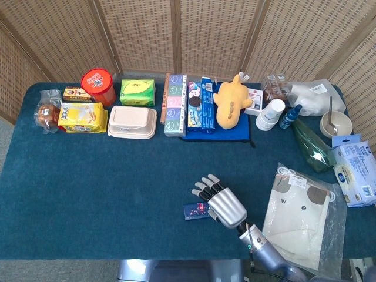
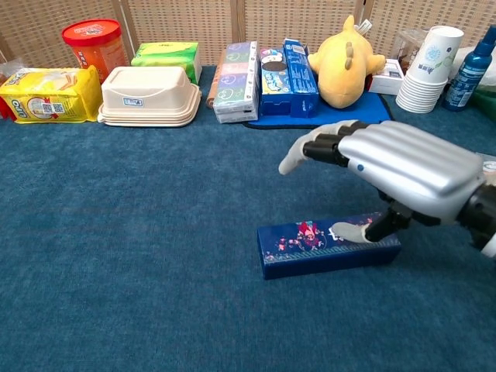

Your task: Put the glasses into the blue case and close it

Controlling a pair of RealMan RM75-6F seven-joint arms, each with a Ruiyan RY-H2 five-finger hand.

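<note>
1. right hand [image 2: 403, 167] hovered over the blue case [image 2: 329, 244], fingers [image 2: 310, 151] spread forward, nothing gripped; thumb tip appeared to touch the lid near the right end. left hand was not in either view.
2. the case lay closed on the table [image 2: 116, 271], directly under and slightly left of the palm; in the head view it [image 1: 195, 210] poked out left of the hand [image 1: 223, 205].
3. its long axis ran left-right, tilted a bit, right end farther from the chest camera; right hand was the only one near.
4. case was a slim rigid rectangular box, smooth blue with a pink floral print; glasses were not visible, probably inside.
5. hand shell was glossy silver metal with dark joints; table cover was fuzzy teal cloth.
6. judged: close step looked basically done.
</note>
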